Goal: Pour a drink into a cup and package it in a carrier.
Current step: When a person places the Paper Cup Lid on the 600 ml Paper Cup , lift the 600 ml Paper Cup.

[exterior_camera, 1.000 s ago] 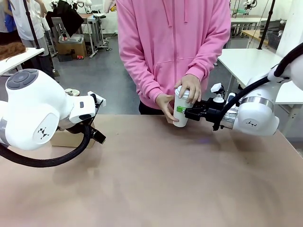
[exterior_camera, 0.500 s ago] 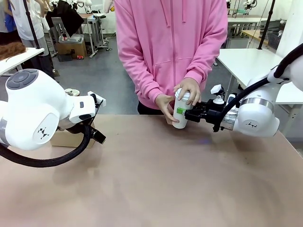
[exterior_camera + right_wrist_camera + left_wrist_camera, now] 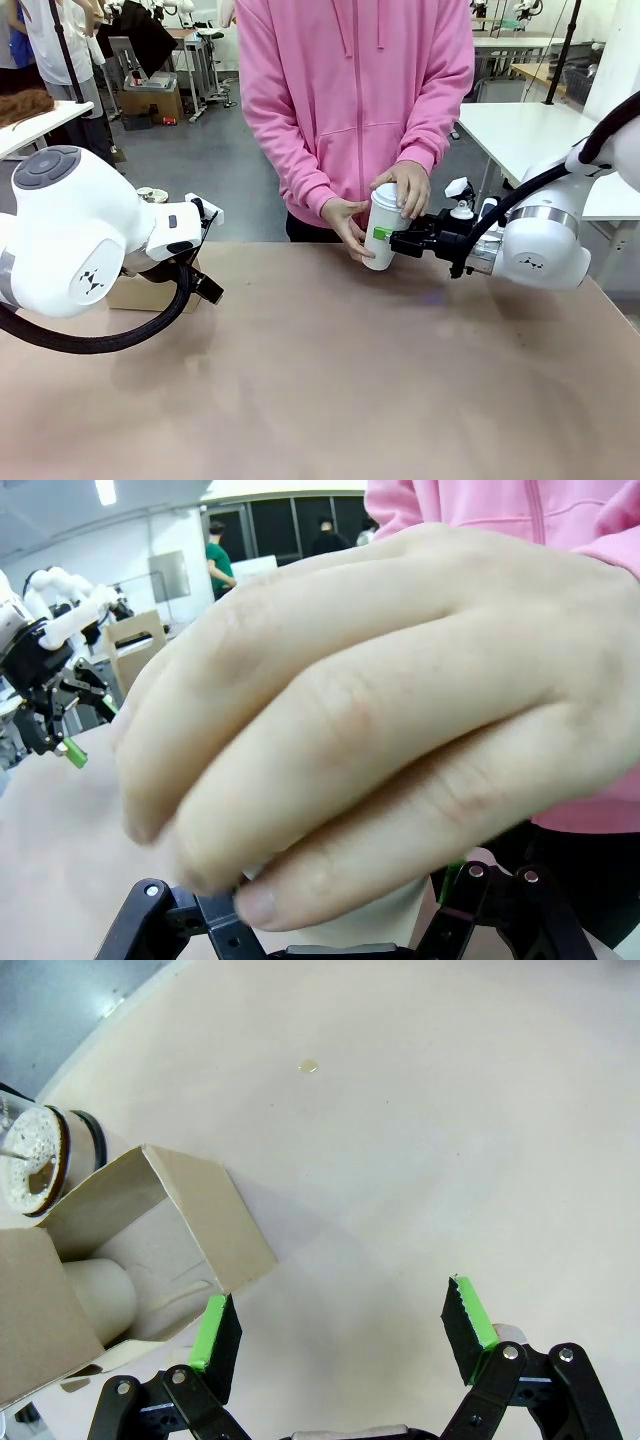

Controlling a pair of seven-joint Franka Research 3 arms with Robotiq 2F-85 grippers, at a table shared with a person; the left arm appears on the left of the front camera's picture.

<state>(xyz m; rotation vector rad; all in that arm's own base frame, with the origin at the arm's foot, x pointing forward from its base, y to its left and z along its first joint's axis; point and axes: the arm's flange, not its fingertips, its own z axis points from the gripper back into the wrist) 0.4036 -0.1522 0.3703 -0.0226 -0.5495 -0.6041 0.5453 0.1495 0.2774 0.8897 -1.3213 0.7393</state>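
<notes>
A person in a pink hoodie stands at the far side and holds the white lidded cup (image 3: 383,226) with both hands. My right gripper (image 3: 398,238) is shut on the cup's side from the right. In the right wrist view the person's hand (image 3: 360,710) covers most of the cup (image 3: 390,912), which sits between my right gripper's (image 3: 335,935) fingers. My left gripper (image 3: 342,1325) hangs open and empty over the table beside the brown cardboard carrier (image 3: 150,1250), with a pale cup in one slot. The carrier (image 3: 140,293) lies behind my left arm. A round jug top (image 3: 35,1160) with brownish foam lies beyond it.
The tan table (image 3: 330,390) stretches bare in front of both arms. A small drop (image 3: 309,1065) lies on its surface. A white table (image 3: 520,130) stands behind my right arm, and other benches and equipment show farther back.
The person's upper hand has slid off the cup's top toward its right side, so the domed lid now shows. The cup has stayed in place. Both arms have stayed still.
</notes>
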